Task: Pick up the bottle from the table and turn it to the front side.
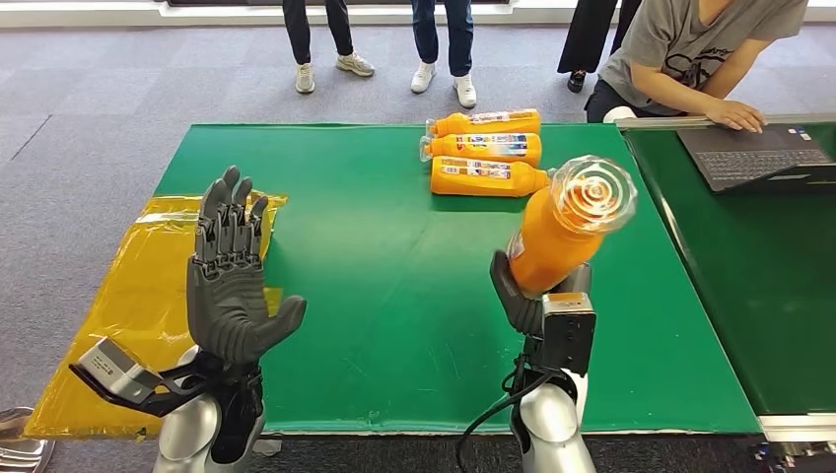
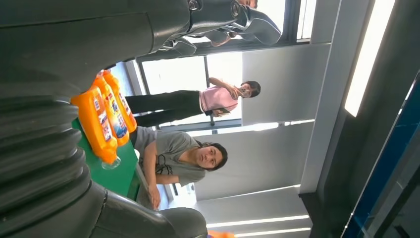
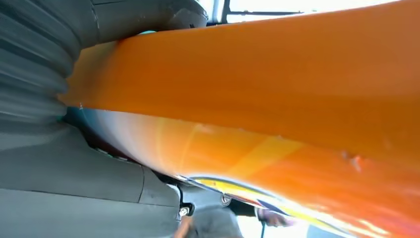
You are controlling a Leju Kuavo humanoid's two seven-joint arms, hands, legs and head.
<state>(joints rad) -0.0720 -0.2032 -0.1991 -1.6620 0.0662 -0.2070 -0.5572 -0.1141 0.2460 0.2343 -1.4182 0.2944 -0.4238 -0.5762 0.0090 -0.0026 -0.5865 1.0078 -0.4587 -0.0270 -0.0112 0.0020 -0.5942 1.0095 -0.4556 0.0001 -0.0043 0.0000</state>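
My right hand (image 1: 537,301) grips an orange bottle (image 1: 564,232) lifted above the green table (image 1: 394,296), tilted so its clear round end (image 1: 594,193) faces the camera. The same orange bottle (image 3: 277,99) lies against the hand's grey cover (image 3: 34,59) in the right wrist view. My left hand (image 1: 232,281) is raised above the table's left edge, palm forward, fingers straight and apart, holding nothing. Three more orange bottles (image 1: 488,150) lie side by side at the far middle of the table, and these bottles (image 2: 104,116) also appear in the left wrist view.
A yellow sheet (image 1: 138,296) hangs off the table's left side. A second green table (image 1: 749,296) at the right carries a laptop (image 1: 754,153), where a seated person (image 1: 690,49) has a hand. Other people (image 1: 394,44) stand beyond the far edge.
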